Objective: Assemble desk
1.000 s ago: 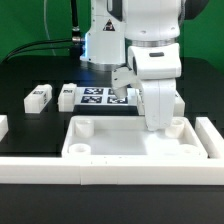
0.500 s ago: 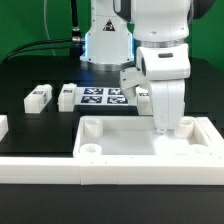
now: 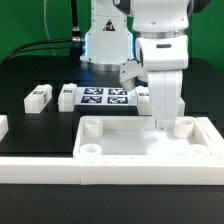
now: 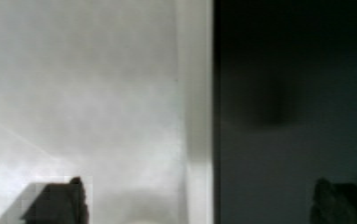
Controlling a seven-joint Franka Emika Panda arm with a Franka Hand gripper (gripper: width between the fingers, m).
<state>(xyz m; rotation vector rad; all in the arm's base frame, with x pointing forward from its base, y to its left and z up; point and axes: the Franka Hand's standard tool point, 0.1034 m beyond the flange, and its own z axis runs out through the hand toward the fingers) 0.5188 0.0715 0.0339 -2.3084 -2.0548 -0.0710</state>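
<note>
Hand (image 3: 166,124) newly wide open astride tabletop (image 3: 125,137)

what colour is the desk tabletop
The tabletop is plain white, seen best in the exterior view.

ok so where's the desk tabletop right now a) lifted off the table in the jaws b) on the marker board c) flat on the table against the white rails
c: the tabletop lies flat on the black table, its front wall against the front rail.
</note>
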